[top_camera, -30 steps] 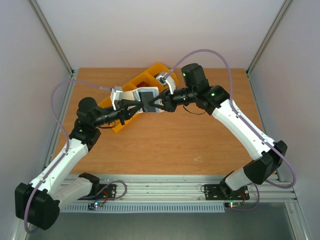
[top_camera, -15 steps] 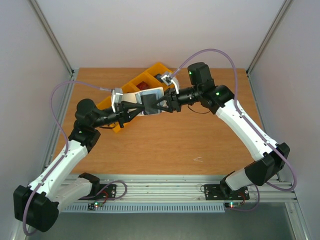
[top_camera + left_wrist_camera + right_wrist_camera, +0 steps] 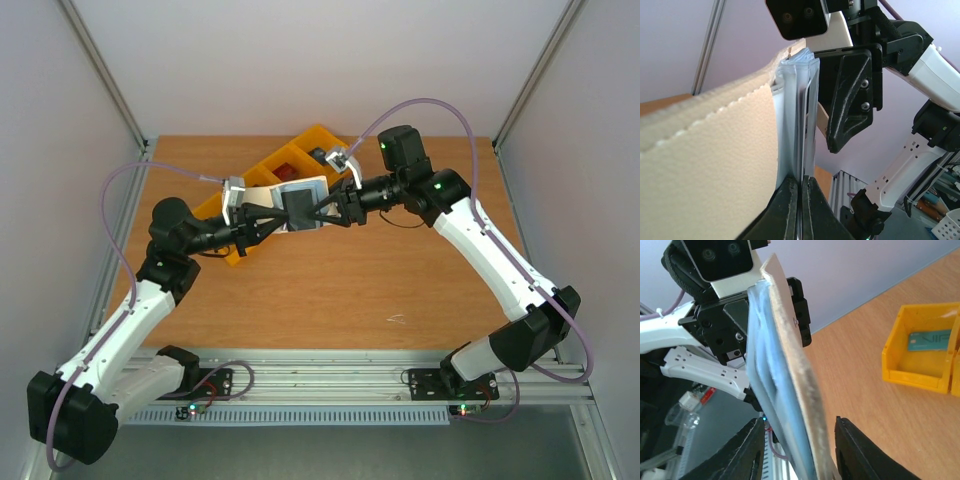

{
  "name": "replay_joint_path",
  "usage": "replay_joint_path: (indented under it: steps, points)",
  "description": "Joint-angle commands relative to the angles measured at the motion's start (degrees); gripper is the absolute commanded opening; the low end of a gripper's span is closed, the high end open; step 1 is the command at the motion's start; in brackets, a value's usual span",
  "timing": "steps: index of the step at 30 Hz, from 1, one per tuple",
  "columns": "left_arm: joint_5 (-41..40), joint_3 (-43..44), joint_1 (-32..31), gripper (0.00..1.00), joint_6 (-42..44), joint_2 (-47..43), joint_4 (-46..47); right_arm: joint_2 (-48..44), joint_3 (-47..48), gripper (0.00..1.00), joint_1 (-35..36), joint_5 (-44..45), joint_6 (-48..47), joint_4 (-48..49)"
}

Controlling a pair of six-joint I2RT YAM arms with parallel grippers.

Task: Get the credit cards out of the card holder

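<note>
The pale grey-beige card holder [image 3: 301, 189] hangs in the air between my two grippers, over the yellow bins. My left gripper [image 3: 283, 215] is shut on the edge of its bluish inner sleeves [image 3: 792, 125]; its beige cover [image 3: 710, 155] fills the lower left of the left wrist view. My right gripper [image 3: 319, 210] is open and straddles the holder's opposite edge [image 3: 790, 360] without pinching it. A dark rectangle [image 3: 298, 209] shows on the holder's upper face; I cannot tell if it is a card. A teal card with dark marks [image 3: 931, 341] lies in a bin. A red card [image 3: 293, 158] lies in another.
A row of yellow plastic bins [image 3: 322, 133] runs diagonally on the wooden table behind the grippers; one bin [image 3: 912, 375] shows in the right wrist view. Metal frame posts stand at the table's back corners.
Over the last second the right wrist shifted a little to the right and the holder moved slightly with both grippers. In the last half second almost nothing moved.
</note>
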Motion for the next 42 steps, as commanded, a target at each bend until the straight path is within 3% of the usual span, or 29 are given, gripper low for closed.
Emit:
replay_joint_path:
  steps: [1,4,13,16,23,33,35,39,42]
  points:
    - [1.3,0.18,0.31,0.0,-0.61,-1.05,4.77,-1.79,0.1,0.33,-0.33,-1.33,-1.0,-1.37]
    - [1.61,0.01,0.48,0.0,-0.66,-1.06,4.85,-2.1,0.01,0.22,-0.83,-1.3,-0.6,-1.06]
    - [2.19,-0.18,0.57,0.0,-0.49,-1.01,4.85,-1.51,0.71,0.14,-1.17,-2.92,-0.43,-1.15]
    - [2.02,-0.11,0.51,0.0,-0.48,-0.97,4.86,-1.29,0.8,0.02,-1.17,-2.95,-0.52,-0.85]
    - [2.28,0.41,0.65,0.01,-0.7,-1.03,5.47,-0.72,1.63,0.01,-1.17,-4.89,-2.05,-2.28]
    - [-0.13,2.14,0.73,0.21,-4.14,0.4,8.51,0.61,2.56,0.01,-1.17,-6.64,-2.86,-3.68]
    - [-0.05,2.26,0.74,0.2,-4.36,0.59,8.63,0.7,2.48,0.01,-1.17,-6.72,-3.07,-3.91]
    - [-1.01,2.37,0.74,0.01,-4.94,0.78,8.55,0.79,2.3,0.01,-1.17,-6.73,-3.29,-4.18]
    - [-1.02,2.5,0.74,0.0,-5.01,0.87,8.41,0.7,2.29,0.01,-1.19,-6.66,-3.47,-4.41]
